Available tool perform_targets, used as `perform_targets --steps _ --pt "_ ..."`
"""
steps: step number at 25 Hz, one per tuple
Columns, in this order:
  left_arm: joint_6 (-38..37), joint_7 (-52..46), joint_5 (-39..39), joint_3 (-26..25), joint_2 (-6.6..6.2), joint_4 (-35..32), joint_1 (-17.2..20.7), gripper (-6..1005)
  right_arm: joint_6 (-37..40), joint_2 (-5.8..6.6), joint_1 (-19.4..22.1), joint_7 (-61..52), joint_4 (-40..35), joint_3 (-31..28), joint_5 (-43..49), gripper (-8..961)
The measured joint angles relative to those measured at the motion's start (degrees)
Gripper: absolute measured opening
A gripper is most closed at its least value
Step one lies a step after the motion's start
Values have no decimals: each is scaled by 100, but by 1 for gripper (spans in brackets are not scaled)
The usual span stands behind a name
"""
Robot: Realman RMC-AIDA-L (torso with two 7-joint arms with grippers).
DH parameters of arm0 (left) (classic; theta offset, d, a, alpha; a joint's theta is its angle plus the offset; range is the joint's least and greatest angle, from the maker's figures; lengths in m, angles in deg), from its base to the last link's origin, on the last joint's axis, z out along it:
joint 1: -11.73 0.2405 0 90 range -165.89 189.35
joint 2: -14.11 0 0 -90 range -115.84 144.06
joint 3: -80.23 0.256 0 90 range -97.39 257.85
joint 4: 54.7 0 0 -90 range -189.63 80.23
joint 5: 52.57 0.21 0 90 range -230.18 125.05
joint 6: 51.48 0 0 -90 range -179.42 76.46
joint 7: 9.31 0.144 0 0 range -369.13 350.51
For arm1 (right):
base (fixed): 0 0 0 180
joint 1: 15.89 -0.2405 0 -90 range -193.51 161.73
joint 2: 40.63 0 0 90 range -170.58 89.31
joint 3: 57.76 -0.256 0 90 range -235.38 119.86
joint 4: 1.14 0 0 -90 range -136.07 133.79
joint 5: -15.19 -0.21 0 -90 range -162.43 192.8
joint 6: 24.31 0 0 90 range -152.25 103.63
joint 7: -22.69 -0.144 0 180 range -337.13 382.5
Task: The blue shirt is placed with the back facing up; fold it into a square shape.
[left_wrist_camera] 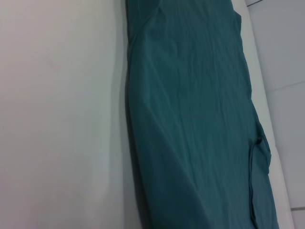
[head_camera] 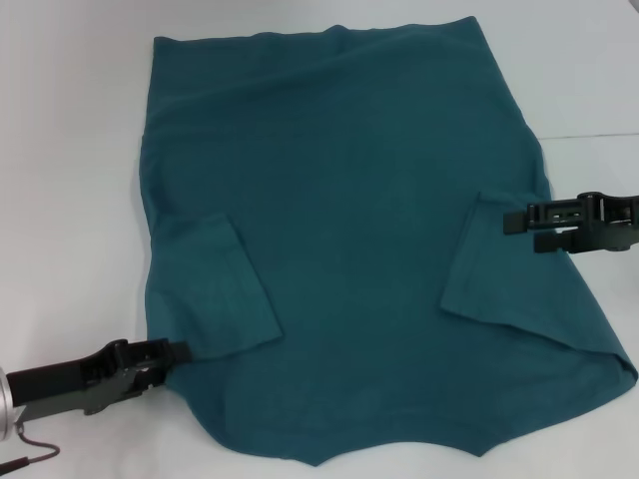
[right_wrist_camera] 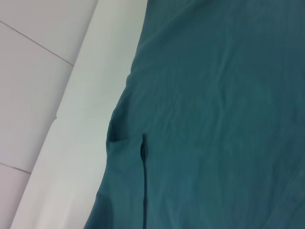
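Lying back-up on the table (head_camera: 60, 200), the blue shirt (head_camera: 349, 220) has both sleeves tucked inward — left pincer (head_camera: 178, 351) and right pincer (head_camera: 511, 222) flank it, grip unreadable, likely poised for folding.

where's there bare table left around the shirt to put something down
Bare white table runs along the robot's left of the blue shirt, from the far edge down to the left gripper. A smaller bare patch lies to the right beyond the right gripper, and another in the near right corner. The middle is all shirt, and both sleeve areas are crowded by grippers.
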Motion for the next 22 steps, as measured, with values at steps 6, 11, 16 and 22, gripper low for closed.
perform_targets --steps 6,11,16,22 --pt "3 -1 24 6 -1 -4 6 485 8 3 -1 0 0 -18 -2 833" --pt "16 -11 67 8 -2 7 -15 272 15 3 -8 0 0 -18 -2 830" --pt "16 -18 66 9 -3 6 -19 88 20 11 3 0 0 -19 -2 827" --pt "-376 131 -196 -71 -65 -5 28 36 125 48 35 77 0 24 39 823"
